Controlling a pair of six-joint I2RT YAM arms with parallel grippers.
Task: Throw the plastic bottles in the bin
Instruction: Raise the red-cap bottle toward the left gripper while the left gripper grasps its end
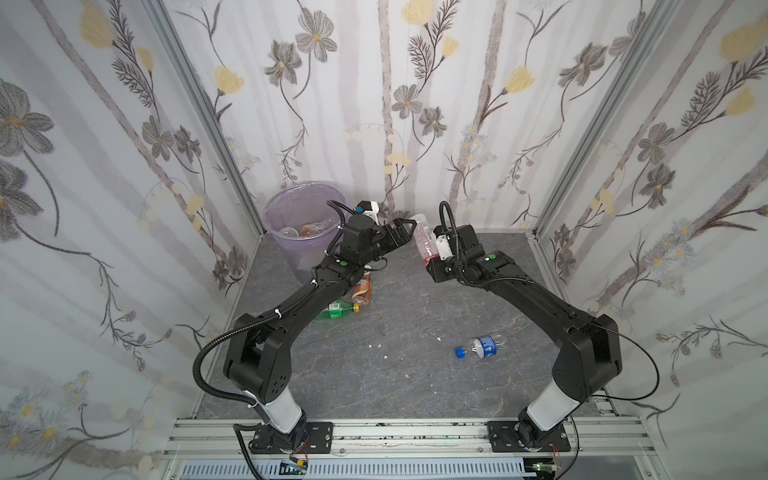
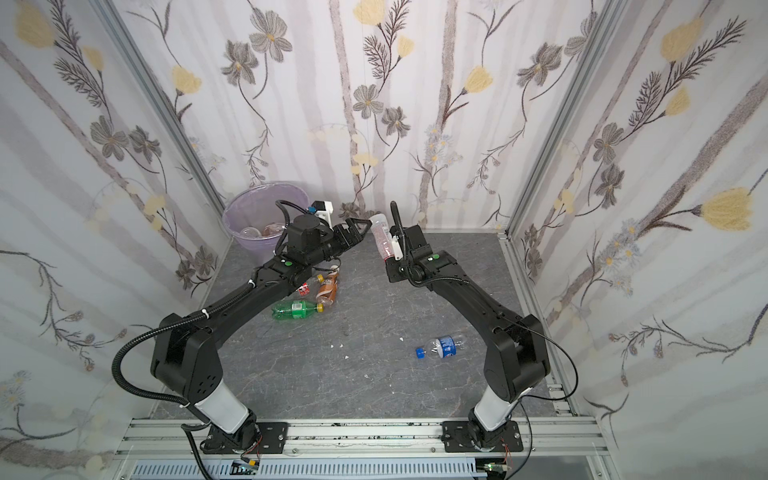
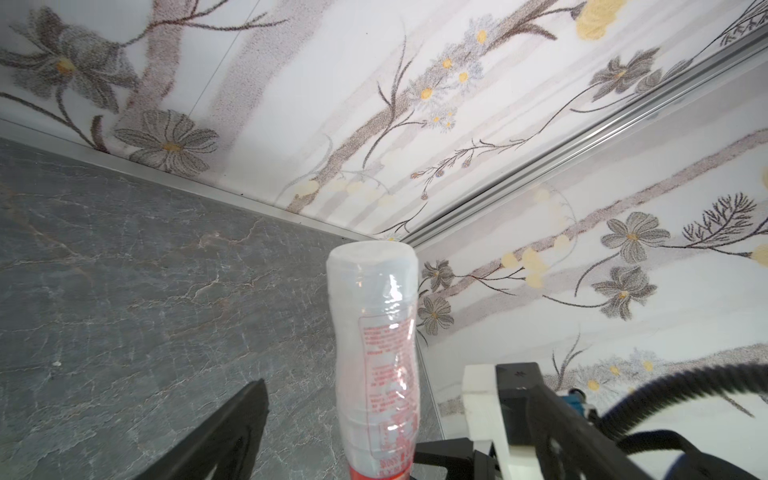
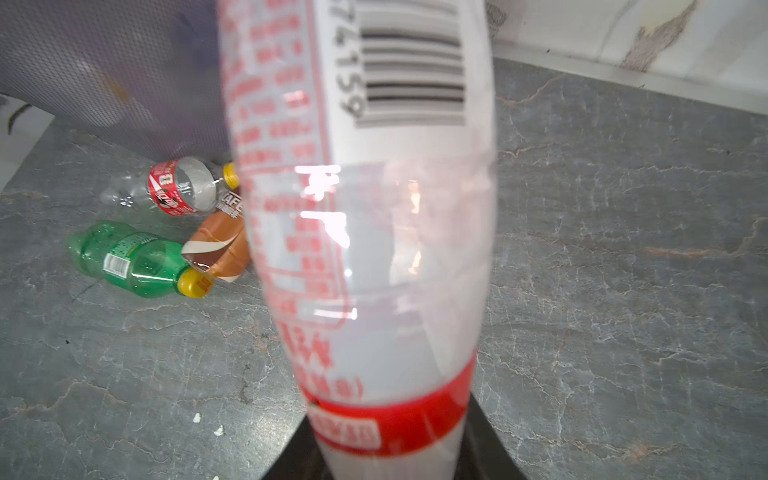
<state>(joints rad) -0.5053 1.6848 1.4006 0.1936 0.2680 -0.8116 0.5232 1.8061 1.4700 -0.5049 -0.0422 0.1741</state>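
Your left fingers (image 3: 232,419) gape wide just beside the bin (image 1: 278,241). Farther from it, your right fingers (image 4: 490,457) pinch a frosted, red-printed bottle (image 1: 424,239) by its red-banded end. A green bottle (image 1: 338,309) and a coffee bottle (image 1: 362,289) lie at the bin's foot.

White frosted bottle (image 4: 374,249), red print; yellow-capped green bottle (image 4: 133,262); lilac bin (image 1: 286,255); grey marbled tabletop (image 1: 399,332).
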